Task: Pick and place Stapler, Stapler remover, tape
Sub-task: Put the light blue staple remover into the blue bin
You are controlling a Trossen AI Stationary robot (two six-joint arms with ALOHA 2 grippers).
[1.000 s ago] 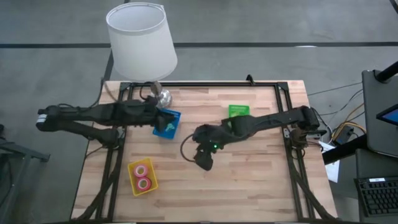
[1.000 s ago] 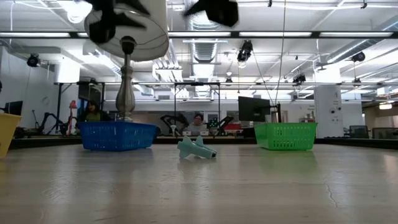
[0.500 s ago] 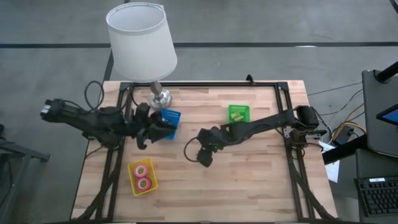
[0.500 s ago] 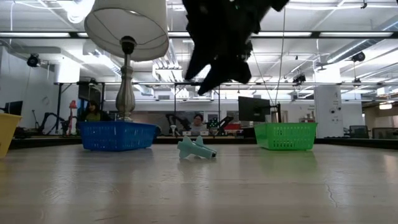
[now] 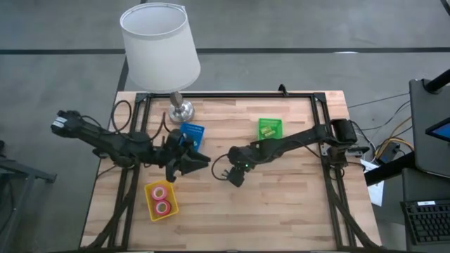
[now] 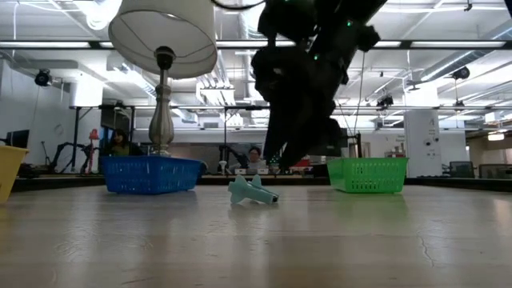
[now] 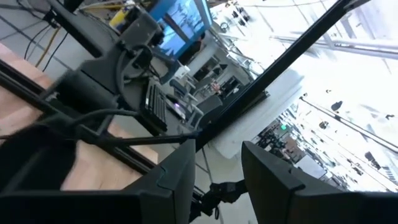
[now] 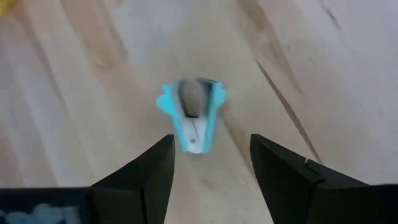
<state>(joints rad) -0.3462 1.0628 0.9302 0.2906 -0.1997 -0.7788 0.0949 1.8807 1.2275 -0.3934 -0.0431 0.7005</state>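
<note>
The right gripper (image 8: 208, 168) hovers open above the stapler remover (image 8: 191, 113) at table centre; the tape (image 5: 161, 197) already sits in the yellow tray (image 5: 151, 211) at seven o'clock. The left gripper (image 7: 214, 177), open and empty, waits near the blue tray (image 5: 191, 133).

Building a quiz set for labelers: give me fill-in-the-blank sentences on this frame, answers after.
1. The two tape rolls lie in the ___ tray.
2. The right gripper hangs over the light-blue staple remover with its jaws ___.
3. The lamp stands behind the ___ tray.

Missing words: yellow; open; blue
</note>
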